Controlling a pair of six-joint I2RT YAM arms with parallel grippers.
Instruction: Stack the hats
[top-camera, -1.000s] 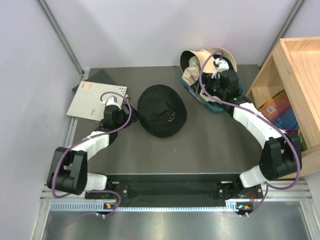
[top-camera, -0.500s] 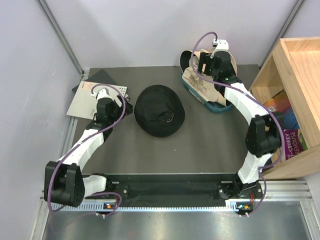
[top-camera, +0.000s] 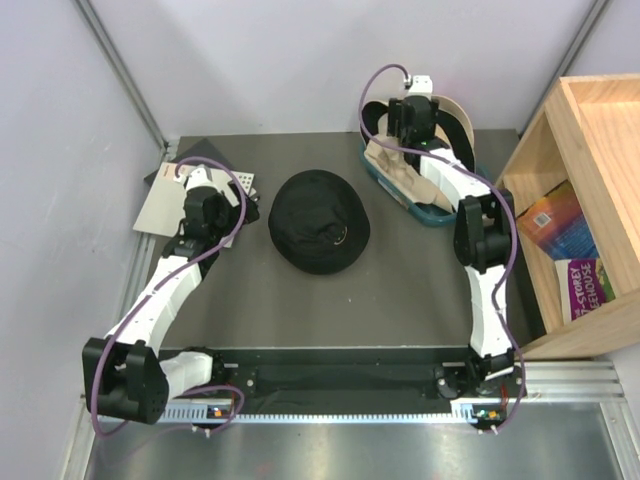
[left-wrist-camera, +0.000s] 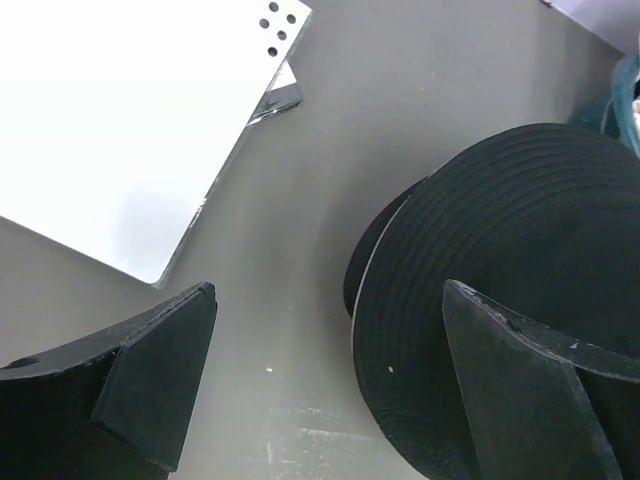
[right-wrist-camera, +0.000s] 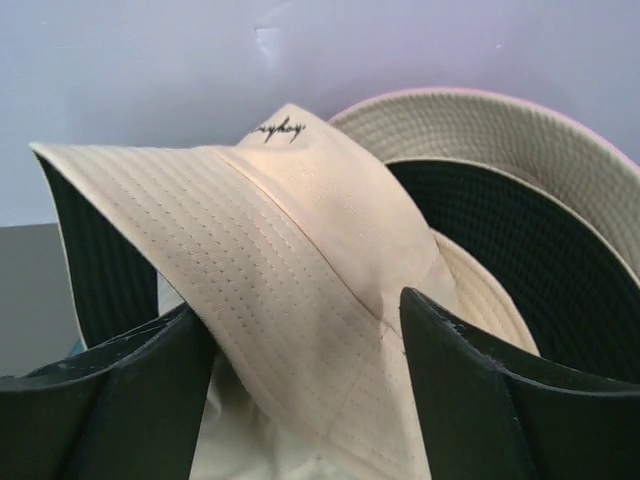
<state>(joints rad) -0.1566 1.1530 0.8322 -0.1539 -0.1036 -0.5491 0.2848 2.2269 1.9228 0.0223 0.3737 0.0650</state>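
Observation:
A black bucket hat (top-camera: 318, 222) lies crown up in the middle of the table; it also shows in the left wrist view (left-wrist-camera: 520, 240). My left gripper (top-camera: 212, 212) is open and empty, just left of the black hat's brim, jaws straddling bare table (left-wrist-camera: 330, 390). Beige hats (top-camera: 402, 170) are piled in a teal tub (top-camera: 432, 214) at the back right. My right gripper (top-camera: 412, 122) hovers over that pile, open. Its jaws stand either side of a beige hat (right-wrist-camera: 300, 250), not closed on it (right-wrist-camera: 300, 400). A black-lined beige hat (right-wrist-camera: 500, 240) stands behind.
A white sheet (top-camera: 172, 205) lies on a dark mat at the left, close to my left gripper; it also shows in the left wrist view (left-wrist-camera: 120, 120). A wooden shelf (top-camera: 590, 120) with books (top-camera: 560, 222) stands at the right. The back wall is close behind the tub.
My right gripper has moved back over the tub toward the wall. My left gripper has pulled back and left, away from the black hat, which shifted slightly left.

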